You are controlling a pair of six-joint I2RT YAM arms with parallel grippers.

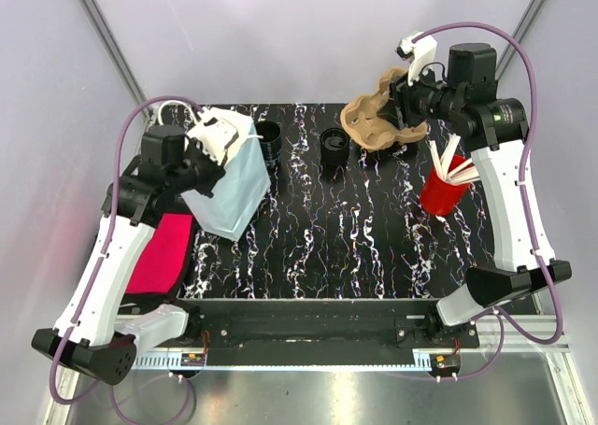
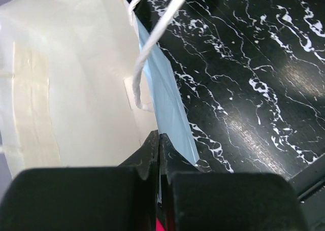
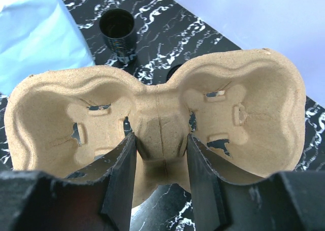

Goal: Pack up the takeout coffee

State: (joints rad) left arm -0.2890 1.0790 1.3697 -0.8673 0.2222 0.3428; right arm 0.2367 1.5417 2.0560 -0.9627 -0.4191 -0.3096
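The left gripper [image 1: 213,147] has its 2 black fingers [image 2: 146,155] pressed flat together on the top edge of the paper bag [image 1: 229,187], the thin wall pinched in the seam between them. The bag is smooth paper, pale blue outside and creamy white inside, with twisted white cord handles [image 2: 147,43]. It stands open near the far-left corner of the table [image 1: 355,247], leaning a little. Just beside it, along the left edge, lies a soft magenta cloth [image 1: 161,254].

The right gripper [image 1: 404,117] is clamped on the cup carrier [image 1: 377,117]. Its jaws sit part-way apart and squeeze the narrow central ridge between the 2 wells. The carrier is moulded tan pulp, rough and fibrous, shaped like a rounded figure-8, with ragged flap cutouts in each well. It is held in the air, tipped on edge, above the table's far edge toward the right corner, and nothing else touches it.

2 black cups with ribbed sides stand upright along the far edge: one [image 1: 268,142] just beside the bag, the other [image 1: 334,147] near the middle. Near the right edge a glossy red cup [image 1: 442,193] holds a fan of thin flat sticks [image 1: 456,161], white and pale. The tabletop is shiny black with white marble-like veins.
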